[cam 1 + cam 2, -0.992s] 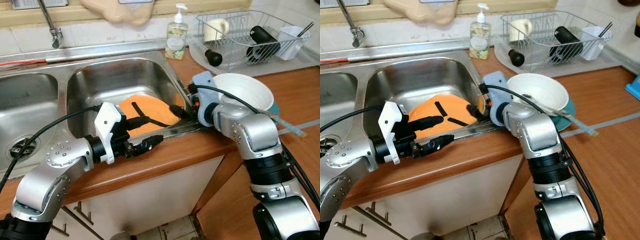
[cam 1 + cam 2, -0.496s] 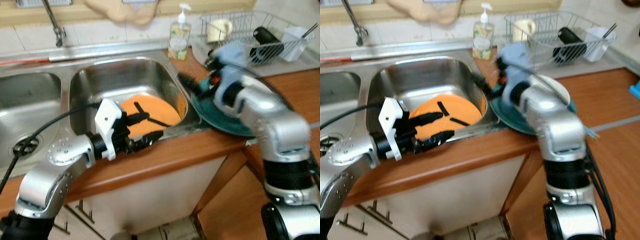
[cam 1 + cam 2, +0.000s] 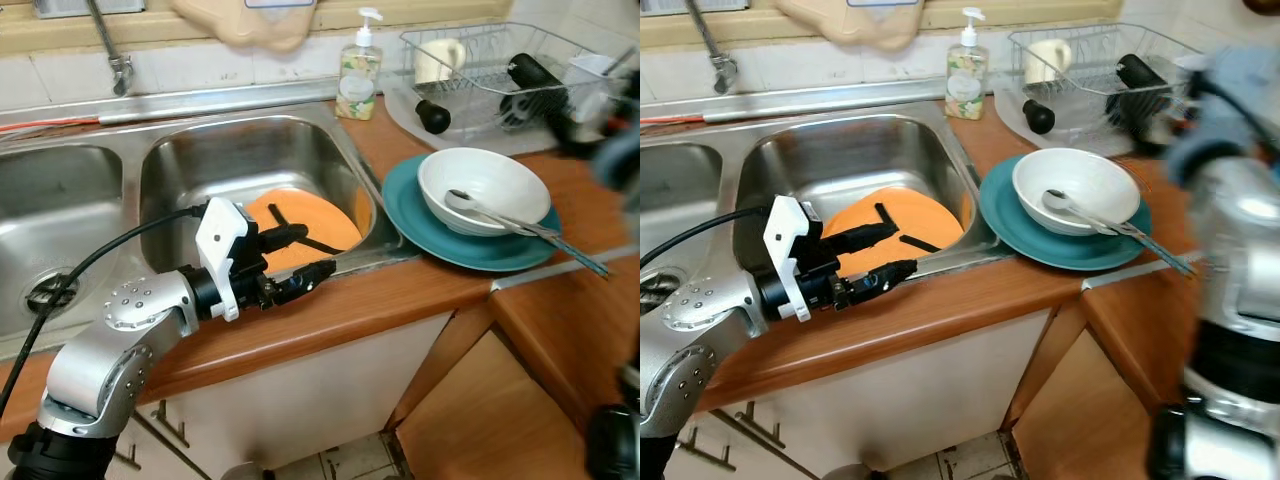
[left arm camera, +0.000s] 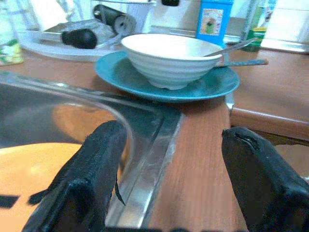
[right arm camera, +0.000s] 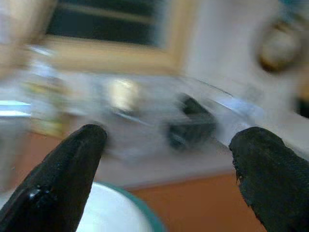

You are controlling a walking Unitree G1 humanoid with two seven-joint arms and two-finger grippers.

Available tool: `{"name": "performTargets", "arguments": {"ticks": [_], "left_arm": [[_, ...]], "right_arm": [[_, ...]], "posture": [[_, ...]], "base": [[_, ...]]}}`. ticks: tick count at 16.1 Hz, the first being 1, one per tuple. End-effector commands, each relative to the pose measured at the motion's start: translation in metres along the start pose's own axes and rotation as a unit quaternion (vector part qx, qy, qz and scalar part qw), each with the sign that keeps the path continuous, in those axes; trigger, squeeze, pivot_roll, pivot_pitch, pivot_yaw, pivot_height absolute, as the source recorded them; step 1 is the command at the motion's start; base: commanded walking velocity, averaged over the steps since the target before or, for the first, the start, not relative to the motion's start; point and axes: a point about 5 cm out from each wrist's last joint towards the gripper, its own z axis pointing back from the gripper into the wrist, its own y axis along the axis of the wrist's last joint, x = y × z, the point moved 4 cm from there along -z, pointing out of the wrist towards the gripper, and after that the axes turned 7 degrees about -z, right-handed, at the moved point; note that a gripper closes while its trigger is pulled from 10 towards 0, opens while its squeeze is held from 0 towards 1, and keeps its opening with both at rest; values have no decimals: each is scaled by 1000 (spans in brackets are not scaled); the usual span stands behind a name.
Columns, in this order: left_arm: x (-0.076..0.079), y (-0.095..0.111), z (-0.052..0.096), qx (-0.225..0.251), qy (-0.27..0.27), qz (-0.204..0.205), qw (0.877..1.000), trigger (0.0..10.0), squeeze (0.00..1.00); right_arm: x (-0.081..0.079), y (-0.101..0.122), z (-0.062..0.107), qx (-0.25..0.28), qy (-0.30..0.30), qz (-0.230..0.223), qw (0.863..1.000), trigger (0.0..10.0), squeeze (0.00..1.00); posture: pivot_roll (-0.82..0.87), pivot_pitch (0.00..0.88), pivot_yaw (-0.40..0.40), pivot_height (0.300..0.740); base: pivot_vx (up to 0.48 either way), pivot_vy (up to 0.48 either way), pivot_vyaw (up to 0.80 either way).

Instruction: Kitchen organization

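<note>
An orange plate (image 3: 318, 222) with black marks lies in the right basin of the steel sink (image 3: 245, 150). My left gripper (image 3: 316, 254) hovers open over the sink's front rim, close to the orange plate, with nothing between its fingers (image 4: 91, 179). On the wooden counter to the right sits a teal plate (image 3: 420, 225) bearing a white bowl (image 3: 495, 175) with a spoon (image 3: 505, 218) in it. My right arm (image 3: 1235, 110) is a blur high at the right, near the dish rack (image 3: 480, 65). Its gripper (image 5: 169, 164) is open and empty.
A soap bottle (image 3: 356, 68) stands behind the sink. The dish rack holds a cup (image 3: 437, 58), a black item and a white holder. A tap (image 3: 108, 48) and a second basin (image 3: 50, 220) lie to the left. Lower right, the counter edge drops off.
My right arm swung up from the sink's right rim and away to the right, toward the dish rack, uncovering the bowl and teal plate. The left gripper has hardly moved.
</note>
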Motion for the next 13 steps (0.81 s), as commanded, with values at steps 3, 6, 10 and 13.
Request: {"name": "performTargets", "arguments": {"ticks": [3,6,10,13], "left_arm": [[8,4,-1,5,-18,-1,1000,10000,0],[11,3,-1,4,-22,1,1000,10000,0],[15,3,-2,5,-34,6,999,10000,0],[19,3,-2,4,-44,10,999,10000,0]], "right_arm": [[60,-31,9,-55,-99,34,993,10000,0],[79,-61,20,-115,-112,49,986,10000,0],[79,-103,34,-191,-75,88,975,10000,0],[64,-114,35,-207,-35,83,974,10000,0]], "posture": [[-123,0,19,740],[-123,0,16,740],[-124,0,16,740],[-123,0,15,740]], "base": [[0,0,0],[0,0,0],[0,0,0],[0,0,0]]}}
